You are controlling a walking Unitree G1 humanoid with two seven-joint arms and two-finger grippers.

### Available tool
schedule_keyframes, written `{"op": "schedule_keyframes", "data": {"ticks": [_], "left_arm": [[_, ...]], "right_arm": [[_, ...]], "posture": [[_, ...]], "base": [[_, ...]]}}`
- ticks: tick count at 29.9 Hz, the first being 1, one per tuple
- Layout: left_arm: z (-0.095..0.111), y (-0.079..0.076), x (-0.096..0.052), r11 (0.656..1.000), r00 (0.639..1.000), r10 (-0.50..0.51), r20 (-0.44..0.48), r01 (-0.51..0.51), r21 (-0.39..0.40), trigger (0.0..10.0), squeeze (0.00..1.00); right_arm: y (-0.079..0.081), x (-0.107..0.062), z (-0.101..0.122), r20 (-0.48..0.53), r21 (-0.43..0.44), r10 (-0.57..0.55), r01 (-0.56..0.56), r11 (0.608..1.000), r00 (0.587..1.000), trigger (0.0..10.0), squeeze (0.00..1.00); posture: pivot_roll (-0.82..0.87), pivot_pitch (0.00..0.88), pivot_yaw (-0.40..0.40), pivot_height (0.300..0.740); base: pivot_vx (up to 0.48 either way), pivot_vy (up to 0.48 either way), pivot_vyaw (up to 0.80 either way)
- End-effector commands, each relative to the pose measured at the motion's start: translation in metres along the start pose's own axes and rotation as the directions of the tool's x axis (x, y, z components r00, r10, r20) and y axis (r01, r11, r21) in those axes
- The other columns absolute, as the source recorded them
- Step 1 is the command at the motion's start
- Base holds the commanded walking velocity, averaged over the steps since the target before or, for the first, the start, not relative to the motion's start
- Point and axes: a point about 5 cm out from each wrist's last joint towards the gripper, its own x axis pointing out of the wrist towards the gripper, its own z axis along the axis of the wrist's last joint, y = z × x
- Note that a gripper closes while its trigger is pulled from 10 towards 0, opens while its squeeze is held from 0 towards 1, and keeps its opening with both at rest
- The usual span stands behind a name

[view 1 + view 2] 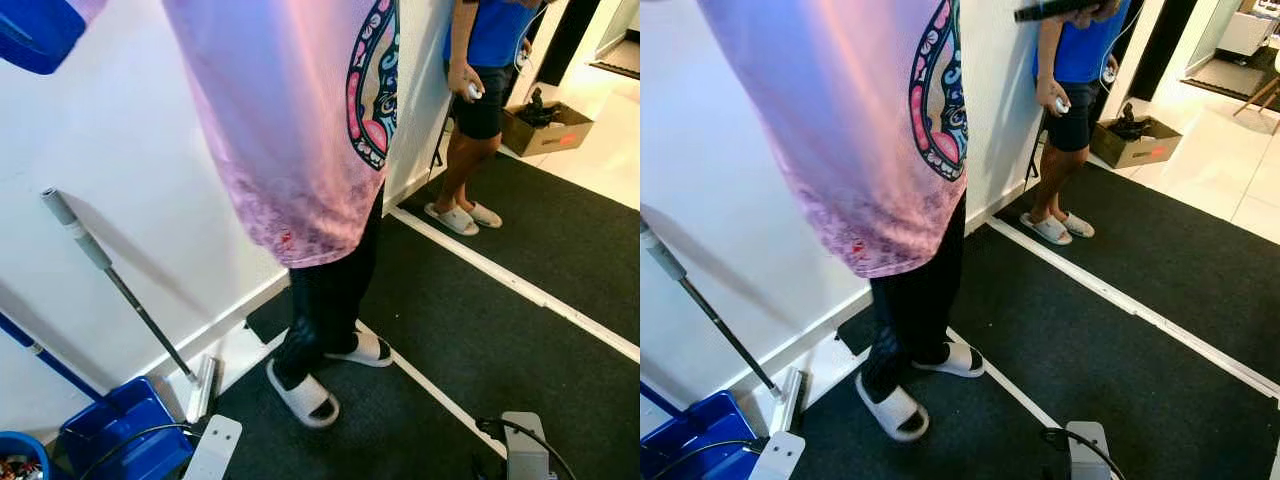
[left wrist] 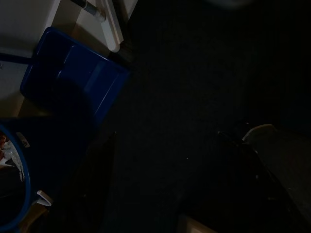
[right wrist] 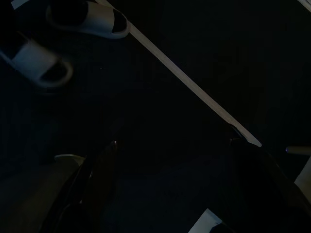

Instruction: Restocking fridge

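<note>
Both arms hang low at my sides over dark carpet. In the dim left wrist view my left gripper (image 2: 166,133) is open above the carpet, near a blue dustpan (image 2: 77,82). The right wrist view has my right gripper (image 3: 173,141) open over the carpet, with nothing between its fingers. A white floor line (image 3: 194,87) and two white slides (image 3: 39,63) lie beyond it. The ends of my arms sit at the bottom edge of the left eye view, the left arm (image 1: 212,448) and the right arm (image 1: 525,452).
A person in a pink shirt (image 1: 300,120), black trousers and white slides (image 1: 305,397) stands close in front. A second person in a blue shirt (image 1: 490,40) stands by the white wall (image 1: 120,150). At my left are a mop handle (image 1: 110,270), the blue dustpan (image 1: 125,425) and a bucket (image 1: 18,455). A cardboard box (image 1: 548,128) sits far right.
</note>
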Motion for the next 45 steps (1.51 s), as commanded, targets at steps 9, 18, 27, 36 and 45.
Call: {"op": "schedule_keyframes", "data": {"ticks": [9, 18, 27, 36, 45], "left_arm": [[-0.0011, 0.0033, -0.0004, 1.0, 1.0, -0.004, 0.005, 0.004, 0.01, 10.0, 0.0], [-0.0023, 0.0061, -0.0008, 1.0, 1.0, 0.008, 0.006, -0.008, 0.016, 10.0, 0.0], [-0.0023, 0.007, -0.0008, 1.0, 1.0, 0.017, 0.006, -0.017, 0.021, 10.0, 0.0], [-0.0012, 0.0073, -0.0005, 1.0, 1.0, 0.021, 0.008, -0.021, 0.021, 10.0, 0.0], [-0.0007, 0.0079, -0.0003, 0.999, 1.0, 0.025, 0.008, -0.025, 0.02, 10.0, 0.0]], "right_arm": [[-0.0007, -0.0002, 0.0003, 0.008, 0.009, -0.005, 0.005, 1.0, 1.0, 10.0, 0.0], [-0.0004, -0.0006, -0.0018, -0.003, 0.002, -0.006, 0.006, 1.0, 1.0, 10.0, 0.0], [-0.0008, -0.0007, -0.0021, -0.004, 0.003, -0.008, 0.008, 1.0, 1.0, 10.0, 0.0], [-0.001, -0.0007, -0.0029, -0.011, 0.024, -0.01, 0.01, 1.0, 1.0, 10.0, 0.0], [-0.0014, -0.0007, -0.0031, -0.013, 0.018, -0.011, 0.011, 1.0, 1.0, 10.0, 0.0]], "posture": [[-0.05, 0.0, -0.051, 0.74], [-0.05, 0.0, -0.05, 0.74], [-0.05, 0.0, -0.051, 0.74], [-0.05, 0.0, -0.05, 0.74], [-0.05, 0.0, -0.05, 0.74]], "base": [[0.0, 0.0, 0.0], [0.075, 0.0, 0.0], [0.459, 0.0, 0.0], [0.473, 0.0, -0.36], [0.426, 0.0, -0.79]]}}
